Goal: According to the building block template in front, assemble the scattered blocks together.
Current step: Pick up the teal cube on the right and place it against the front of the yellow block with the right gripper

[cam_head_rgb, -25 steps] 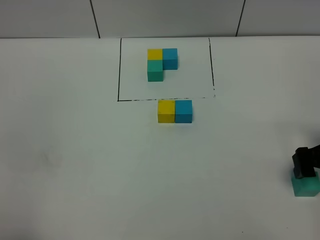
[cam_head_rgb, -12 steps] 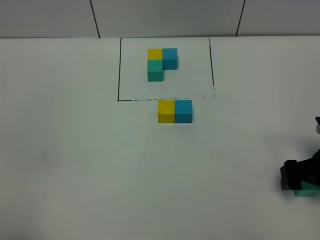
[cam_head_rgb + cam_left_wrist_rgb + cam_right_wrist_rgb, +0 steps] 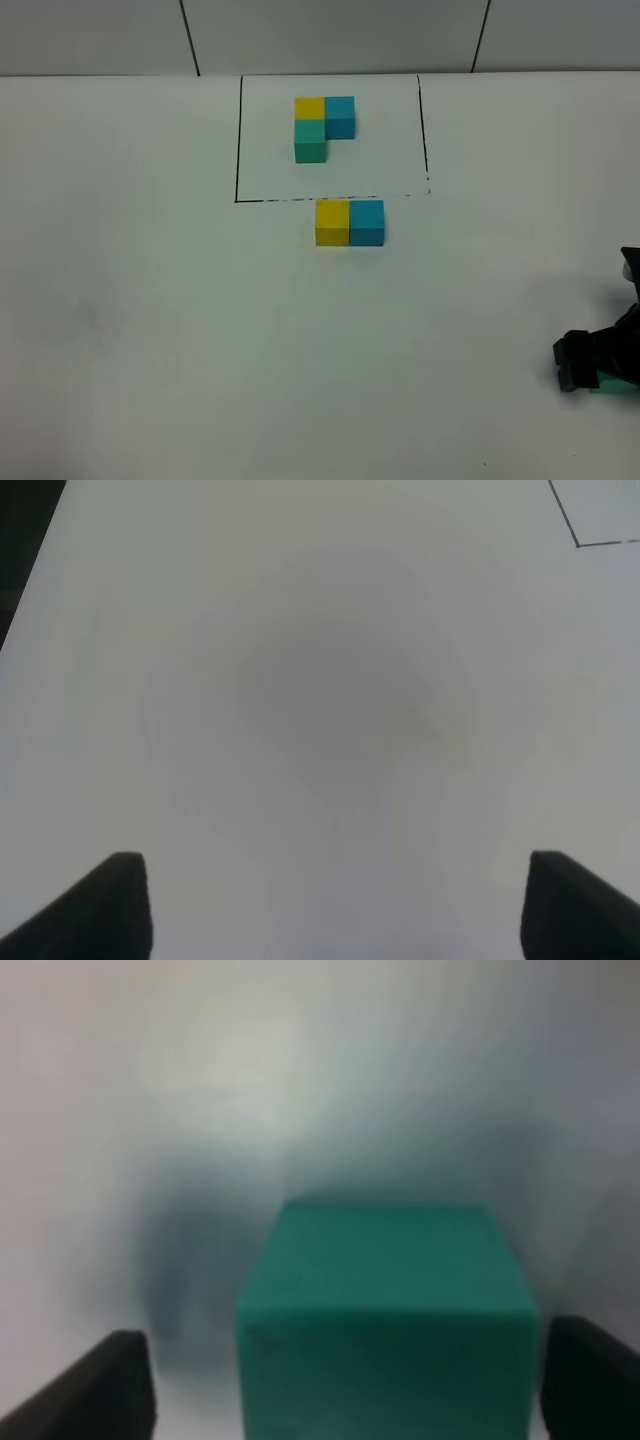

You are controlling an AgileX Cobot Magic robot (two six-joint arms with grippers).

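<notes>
The building block template (image 3: pixel 322 126) is an L of yellow, blue and teal-green cubes inside the black-lined rectangle at the back. Of the scattered blocks, the yellow cube (image 3: pixel 332 222) and blue cube (image 3: pixel 367 222) sit touching side by side just in front of the frame. The teal-green cube (image 3: pixel 617 387) lies at the far right edge, mostly hidden under my right gripper (image 3: pixel 598 368). In the right wrist view the teal-green cube (image 3: pixel 385 1310) sits between the open fingers of my right gripper (image 3: pixel 350 1385). My left gripper (image 3: pixel 340 910) is open and empty over bare table.
The white table (image 3: pixel 180 330) spreads wide to the left and front. A corner of the black frame line (image 3: pixel 580 542) shows in the left wrist view. A grey panelled wall (image 3: pixel 330 35) runs behind the table.
My right gripper has dropped lower and shifted slightly left over the teal-green cube, hiding more of it. The yellow and blue cubes have not moved.
</notes>
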